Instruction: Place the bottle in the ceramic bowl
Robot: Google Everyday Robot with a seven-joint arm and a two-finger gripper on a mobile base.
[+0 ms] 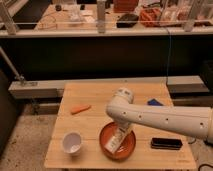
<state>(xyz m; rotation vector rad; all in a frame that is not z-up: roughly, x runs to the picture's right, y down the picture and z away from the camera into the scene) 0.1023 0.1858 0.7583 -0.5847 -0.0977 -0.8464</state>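
Bottle [114, 142] lay tilted inside the bowl [131, 145], with your gripper [122, 131] down over it at the bowl's middle. Placement looked nearly done; you still had to let go and lift the arm clear.

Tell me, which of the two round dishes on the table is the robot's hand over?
The wide orange-red ceramic bowl, with the white bottle inside under the hand. The small white cup stands apart to its left.
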